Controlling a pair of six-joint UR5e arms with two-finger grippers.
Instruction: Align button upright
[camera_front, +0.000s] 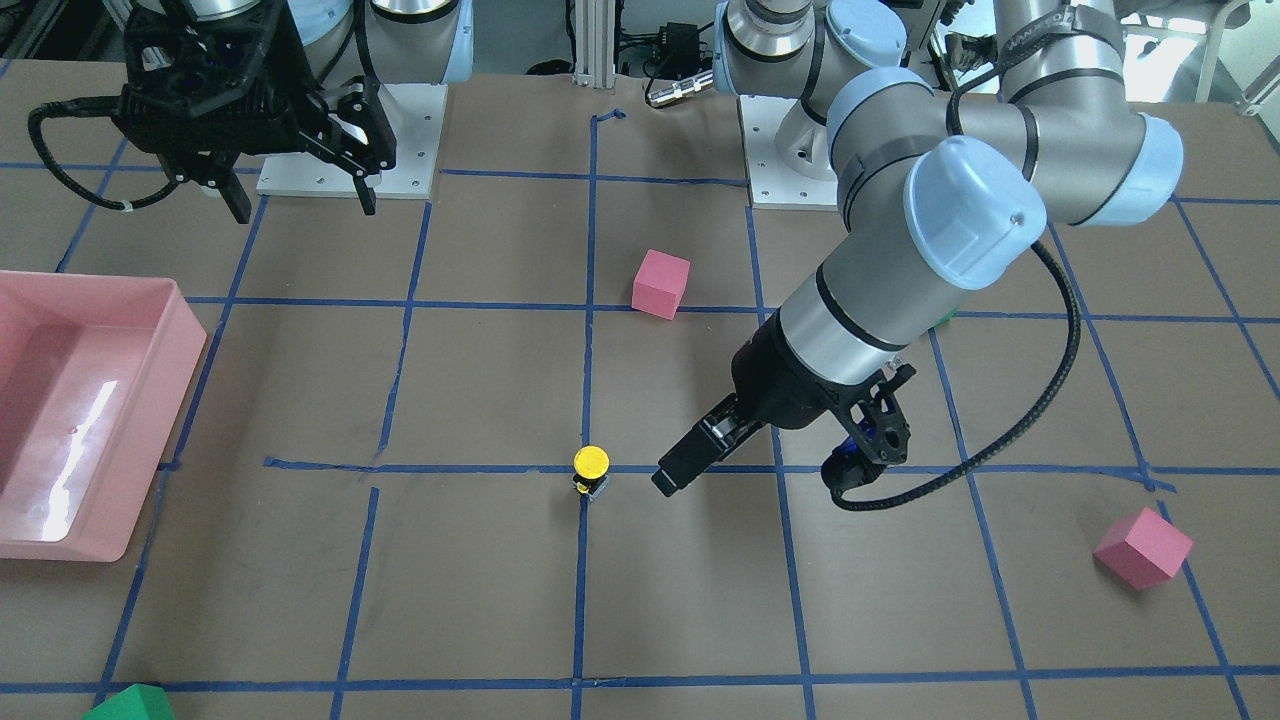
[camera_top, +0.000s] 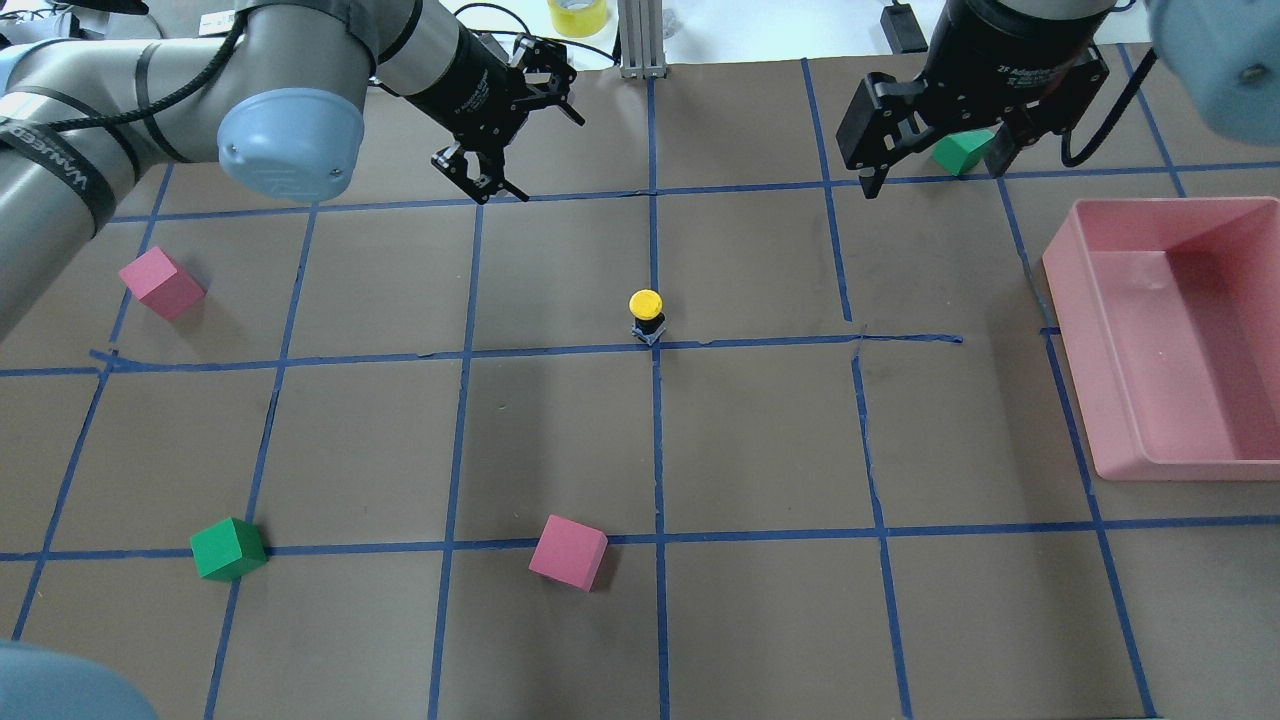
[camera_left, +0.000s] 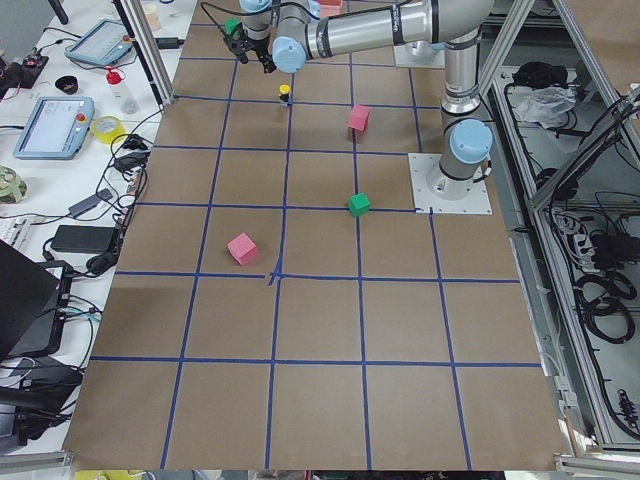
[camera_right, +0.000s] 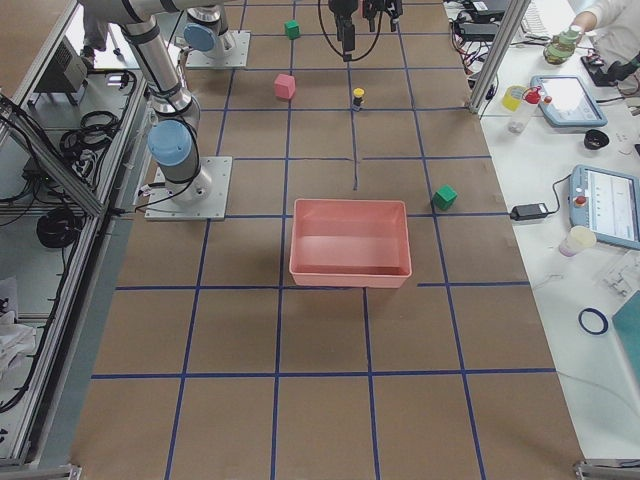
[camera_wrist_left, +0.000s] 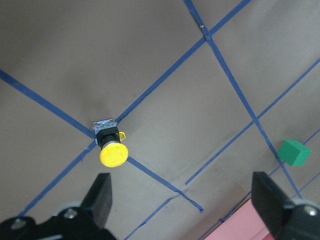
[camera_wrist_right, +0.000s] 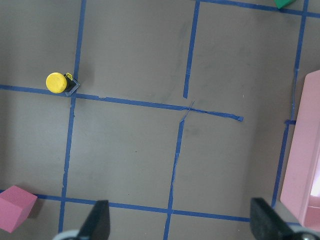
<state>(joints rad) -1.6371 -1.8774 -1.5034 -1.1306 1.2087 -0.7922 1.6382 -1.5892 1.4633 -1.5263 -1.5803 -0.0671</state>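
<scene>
The button (camera_top: 646, 315) stands upright on a blue tape crossing mid-table, yellow cap on top, black body and pale base below. It also shows in the front view (camera_front: 590, 470), the left wrist view (camera_wrist_left: 111, 147) and the right wrist view (camera_wrist_right: 59, 83). My left gripper (camera_front: 672, 476) is open and empty. It hovers above the table a short way to the button's left, apart from it, and shows in the overhead view (camera_top: 480, 180). My right gripper (camera_top: 934, 172) is open and empty, held high at the far right, well away from the button.
A pink bin (camera_top: 1075, 330) sits at the right edge. Pink cubes (camera_top: 160, 283) (camera_top: 567, 552) lie at the left and near centre. One green cube (camera_top: 228, 548) lies at the near left, another (camera_top: 960, 150) below the right gripper. Blue tape grids the brown table.
</scene>
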